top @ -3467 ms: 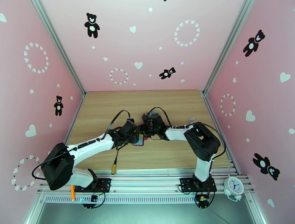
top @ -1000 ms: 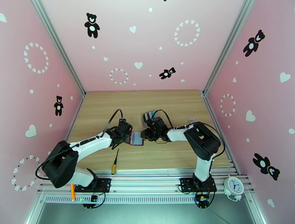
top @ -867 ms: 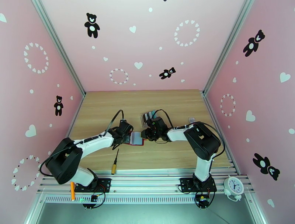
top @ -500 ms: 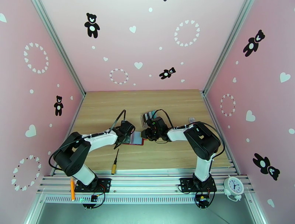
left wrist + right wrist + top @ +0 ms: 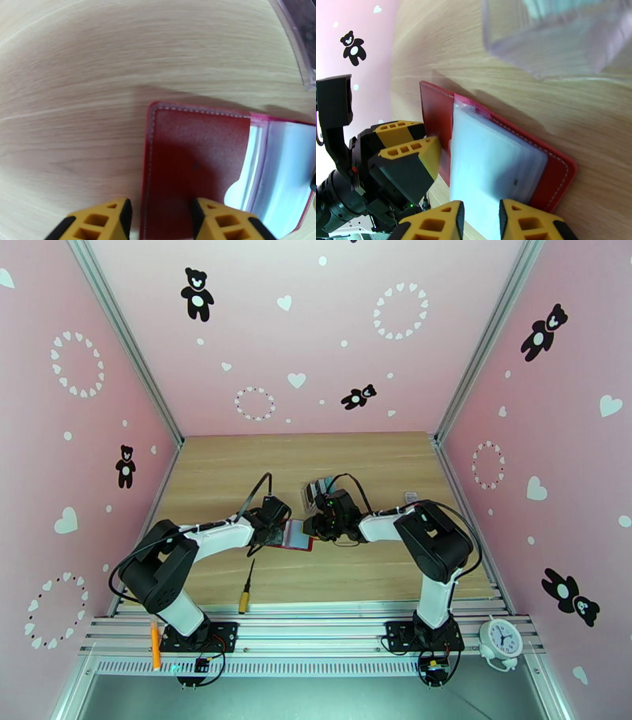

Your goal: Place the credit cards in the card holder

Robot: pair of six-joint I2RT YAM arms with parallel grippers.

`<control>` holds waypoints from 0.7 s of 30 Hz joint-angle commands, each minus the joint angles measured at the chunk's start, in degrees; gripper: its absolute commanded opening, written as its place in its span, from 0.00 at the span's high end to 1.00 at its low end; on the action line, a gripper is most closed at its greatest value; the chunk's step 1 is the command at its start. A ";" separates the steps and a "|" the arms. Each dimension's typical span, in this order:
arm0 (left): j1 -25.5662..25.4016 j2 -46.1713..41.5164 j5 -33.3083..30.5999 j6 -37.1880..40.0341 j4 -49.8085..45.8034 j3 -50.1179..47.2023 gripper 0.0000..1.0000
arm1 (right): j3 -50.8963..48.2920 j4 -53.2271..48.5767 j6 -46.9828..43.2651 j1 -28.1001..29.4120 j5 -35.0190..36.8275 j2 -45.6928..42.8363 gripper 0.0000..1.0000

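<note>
**Open wallet between two grippers, cards not yet loaded**

The wallet lies open on the table, near its middle, between the two grippers. Its red cover lies to the left and its clear sleeves fan to the right.

The left gripper stands over the cover's left edge with jaws moderately apart. One finger is above the red cover and the other above bare wood, with nothing clamped between them. Whether the inner finger presses on the cover cannot be told.

The right gripper sits at the sleeve side with jaws narrowly apart. The pale sleeves run into the gap, but whether a leaf is pinched cannot be told.

The cards appear as dark and pale edges standing in the clear rack, just beyond the wallet and apart from it. No card is seen in a sleeve, so the step in hand is judged to be opening and steadying the wallet.

Risks from here:
- **(a) Cover closing:** the folded cover may spring shut if the left finger lifts or slides off its edge.
- **(b) Sleeves slipping:** the sleeves look thin and glossy, so they may slip from the right jaws. Several leaves may also part together, so a card would meet the wrong opening.
- **(c) Crowding:** the grippers work very near each other and near the rack. A reach for a card could knock the rack or drag the wallet.
- **(d) Poor grip on a card:** a thin upright card offers little to grip and may tilt or drop.
</note>
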 commanded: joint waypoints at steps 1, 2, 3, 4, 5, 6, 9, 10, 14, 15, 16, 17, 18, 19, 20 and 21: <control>0.27 -1.51 2.25 0.61 -0.57 0.89 0.53 | 1.78 -4.50 -0.36 -0.37 0.43 -0.56 0.70; 0.22 -2.11 2.09 0.65 -1.07 1.12 0.52 | 2.19 -5.34 -0.78 -0.37 0.61 -1.17 0.70; 0.22 -2.55 1.97 0.61 -1.44 1.29 0.52 | 2.44 -5.87 -0.99 -0.34 0.78 -1.60 0.70; 0.21 -3.02 1.81 0.61 -1.68 1.63 0.52 | 2.75 -6.57 -1.19 -0.37 0.99 -2.07 0.70; 0.25 -3.33 1.47 0.61 -1.99 1.88 0.52 | 2.82 -7.00 -1.44 -0.37 1.21 -2.74 0.70; 0.28 -3.64 1.18 0.70 -2.30 2.28 0.51 | 2.80 -7.33 -1.39 -0.37 1.38 -3.23 0.70; 0.27 -4.15 0.34 0.96 -3.36 3.85 0.51 | 3.01 -8.50 -1.83 -0.37 2.02 -4.74 0.70; 0.35 -4.44 0.24 0.96 -3.61 4.40 0.51 | 3.17 -8.81 -1.91 -0.37 2.02 -5.09 0.70; 0.37 -6.51 0.89 0.61 -4.59 5.76 0.51 | 4.02 -9.74 -2.28 -0.37 2.11 -5.94 0.70; 0.29 -7.04 1.06 0.52 -4.88 6.00 0.50 | 4.21 -9.90 -2.32 -0.29 2.11 -6.02 0.70; 0.34 -7.80 1.16 0.44 -5.15 6.13 0.50 | 4.33 -9.92 -2.38 -0.28 2.14 -6.00 0.70; 0.33 -8.45 1.20 0.39 -5.55 6.22 0.50 | 4.54 -9.98 -2.30 -0.28 2.11 -5.93 0.70; 0.38 -9.09 1.37 0.30 -5.73 6.22 0.50 | 4.73 -10.03 -2.31 -0.26 2.11 -5.79 0.70; 0.38 -10.02 1.81 0.18 -5.74 6.09 0.50 | 4.98 -10.01 -2.39 -0.17 2.07 -5.62 0.70; 0.34 -10.94 2.71 0.04 -5.30 5.74 0.50 | 5.21 -10.05 -2.40 -0.18 2.03 -5.33 0.70; 0.38 -11.67 3.76 0.00 -4.85 5.41 0.50 | 5.42 -10.05 -2.50 -0.11 2.02 -5.09 0.70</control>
